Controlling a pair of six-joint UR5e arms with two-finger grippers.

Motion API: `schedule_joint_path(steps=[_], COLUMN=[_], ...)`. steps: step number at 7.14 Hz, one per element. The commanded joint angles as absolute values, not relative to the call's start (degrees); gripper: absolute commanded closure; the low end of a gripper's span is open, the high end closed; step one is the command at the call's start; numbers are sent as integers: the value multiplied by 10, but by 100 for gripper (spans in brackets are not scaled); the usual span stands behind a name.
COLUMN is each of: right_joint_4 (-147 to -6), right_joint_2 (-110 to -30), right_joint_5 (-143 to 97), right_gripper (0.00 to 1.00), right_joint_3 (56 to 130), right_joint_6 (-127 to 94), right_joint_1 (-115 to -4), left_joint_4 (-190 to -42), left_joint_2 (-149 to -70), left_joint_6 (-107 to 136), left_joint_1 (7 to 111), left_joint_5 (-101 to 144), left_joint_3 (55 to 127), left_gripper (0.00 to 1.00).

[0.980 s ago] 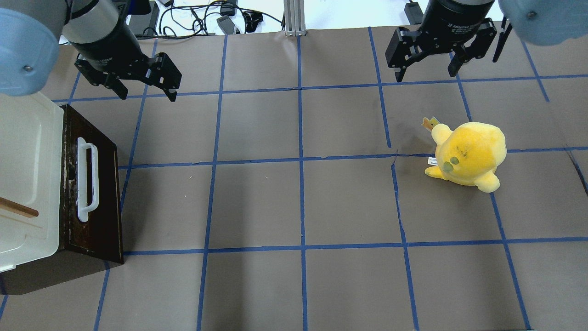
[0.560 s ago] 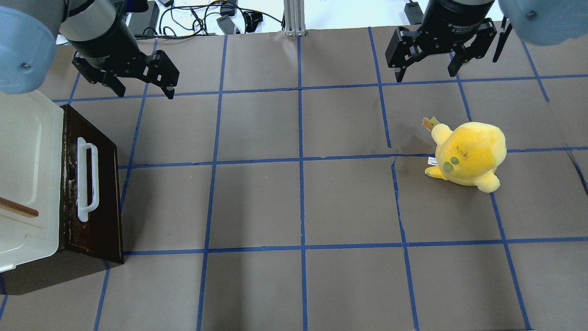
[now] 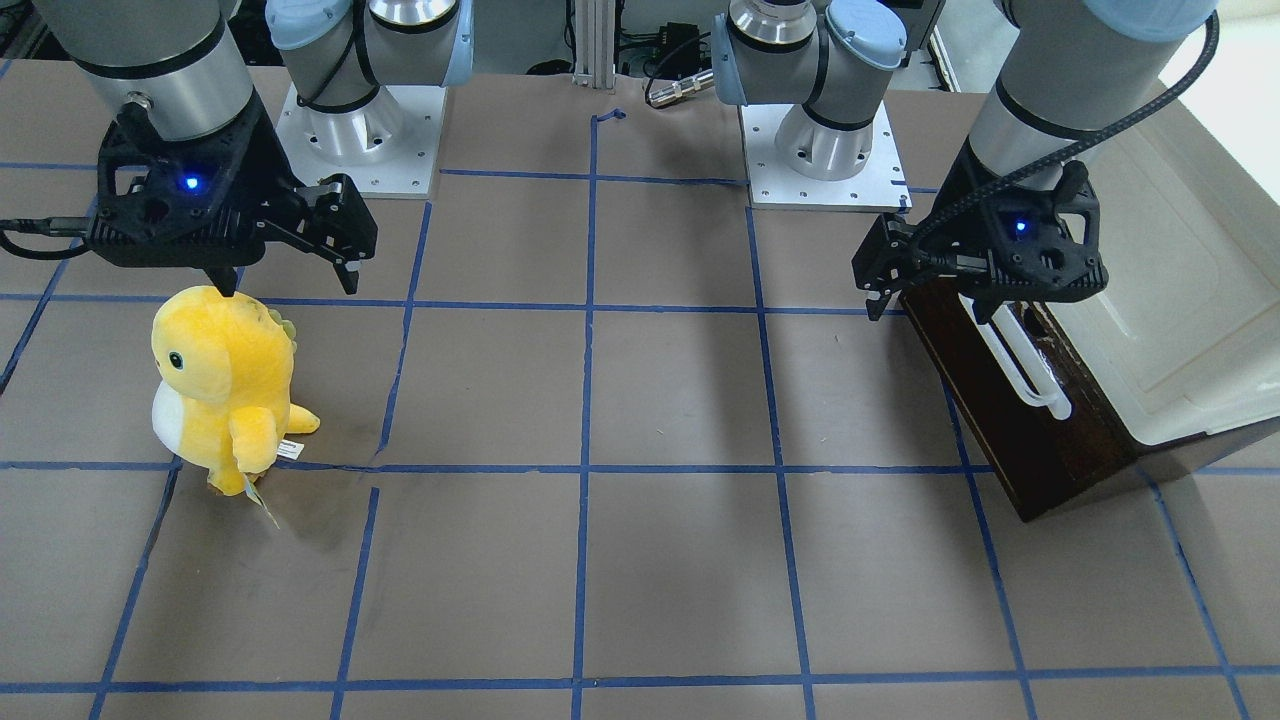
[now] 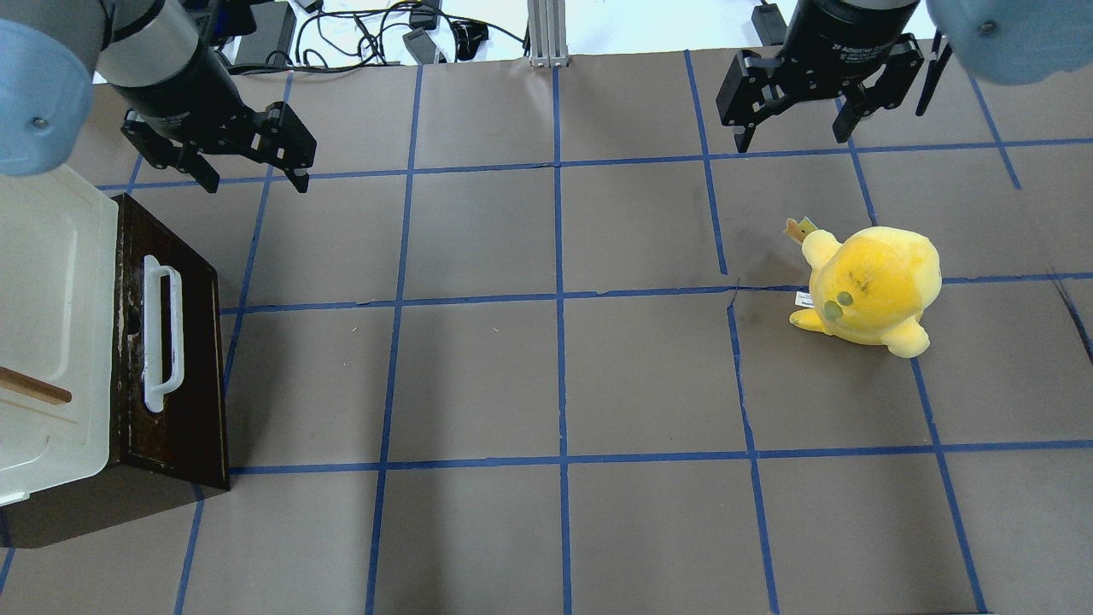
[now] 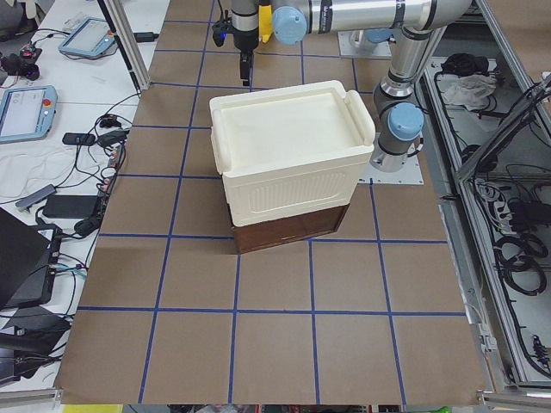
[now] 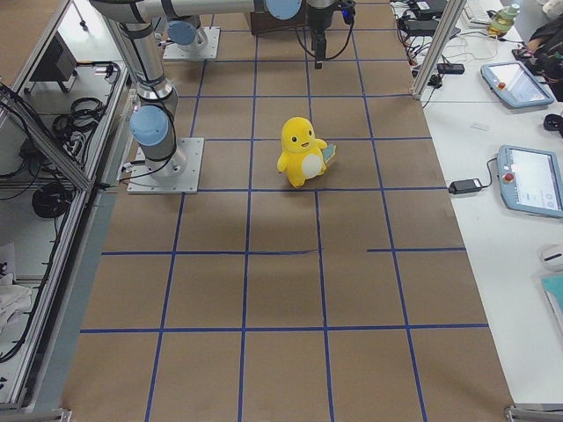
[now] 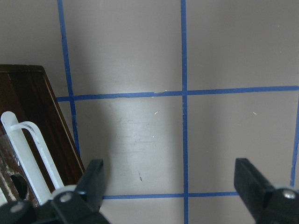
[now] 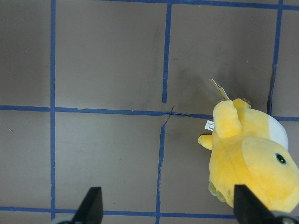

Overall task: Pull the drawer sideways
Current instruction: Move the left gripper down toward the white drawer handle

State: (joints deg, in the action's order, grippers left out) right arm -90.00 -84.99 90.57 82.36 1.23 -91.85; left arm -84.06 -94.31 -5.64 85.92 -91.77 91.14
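Note:
The drawer (image 4: 184,342) has a dark brown front and a white bar handle (image 4: 162,333), and sits pushed into the cream-white cabinet (image 4: 51,325) at the table's left edge. None of its pale interior shows. It also shows in the front-facing view (image 3: 1010,430) and the left wrist view (image 7: 28,107). My left gripper (image 4: 254,178) is open and empty. It hovers above the table just beyond the drawer's far end, apart from the handle (image 7: 28,149). My right gripper (image 4: 790,137) is open and empty, high above the far right.
A yellow plush toy (image 4: 871,286) stands on the right half of the table, below the right gripper (image 3: 290,285). A brown wooden stick (image 4: 34,389) lies on the cabinet top. Cables and power bricks (image 4: 384,34) lie beyond the table's far edge.
My left gripper has moved a little to the left and away from the robot, closer to the cabinet's side. The right gripper, the drawer and the plush toy have not moved.

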Motion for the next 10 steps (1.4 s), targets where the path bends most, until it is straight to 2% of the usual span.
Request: schedule_joint_path(steps=[1, 2, 7, 8, 9, 10], right_joint_4=[-900, -900, -900, -900, -900, -900], right_joint_2=[-850, -850, -850, -850, -850, -850], right_joint_5=[905, 905, 906, 906, 905, 906], right_gripper=[0, 0, 0, 0, 0, 0], right_joint_3=[824, 824, 824, 824, 824, 824], right_joint_6=[12, 12, 12, 12, 12, 12], right_joint_1=[-918, -918, -918, -918, -918, -918], left_joint_4=[-790, -783, -772, -772, -772, -773], left_joint_2=[-957, -968, -1034, -1045, -1055, -1063], left_joint_6=[19, 49, 150, 171, 172, 172], left_joint_1=[860, 862, 867, 867, 867, 867], left_joint_5=[-990, -1035, -1189, -1193, -1234, -1259], left_joint_3=[980, 1005, 1018, 1024, 1027, 1027], left_gripper=[0, 0, 0, 1, 9, 9])
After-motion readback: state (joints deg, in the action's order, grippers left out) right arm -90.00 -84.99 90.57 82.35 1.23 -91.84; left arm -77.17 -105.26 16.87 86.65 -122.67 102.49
